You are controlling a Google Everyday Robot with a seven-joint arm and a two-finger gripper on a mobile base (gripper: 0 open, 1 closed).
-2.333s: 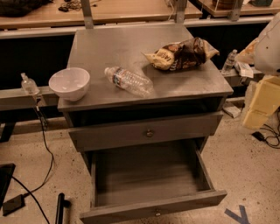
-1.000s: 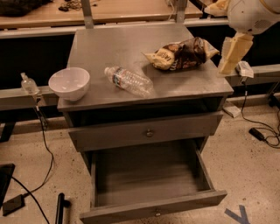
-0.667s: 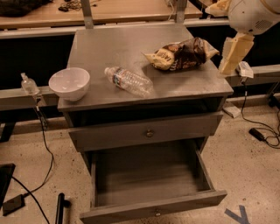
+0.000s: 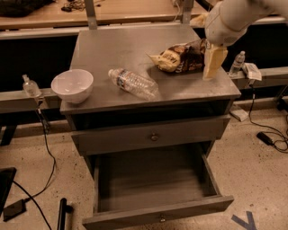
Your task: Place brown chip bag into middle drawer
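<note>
Middle drawer (image 4: 180, 210): lower centre of the frame, pulled well out of the cabinet, its front panel nearest the camera and its deep grey inside in plain view.
Floor (image 4: 252, 170): speckled and pale, with a dark cable (image 4: 45, 148) trailing down the left side and a blue tape mark (image 4: 245, 221) in the lower right corner.
Upper drawer (image 4: 117, 140): just above the open one, pushed in, a small round knob (image 4: 154, 136) at its middle.
Cabinet top (image 4: 130, 49): flat grey surface across the centre of the frame.
White bowl (image 4: 72, 84): upright at the left front corner of the top.
Water bottle (image 4: 132, 83): clear plastic, lying on its side near the middle of the top, apart from the bowl.
Brown chip bag (image 4: 180, 57): lying on the right part of the top, behind the bottle, with a pale yellow end towards the left; it is not in the drawer.
Gripper (image 4: 209, 72): upper right of the frame, hanging from the white arm (image 4: 229, 18) over the right edge of the top, at the bag's right end. Whether it touches the bag cannot be told, but it is open.
Wooden table (image 4: 130, 9): along the top edge, behind the cabinet.
</note>
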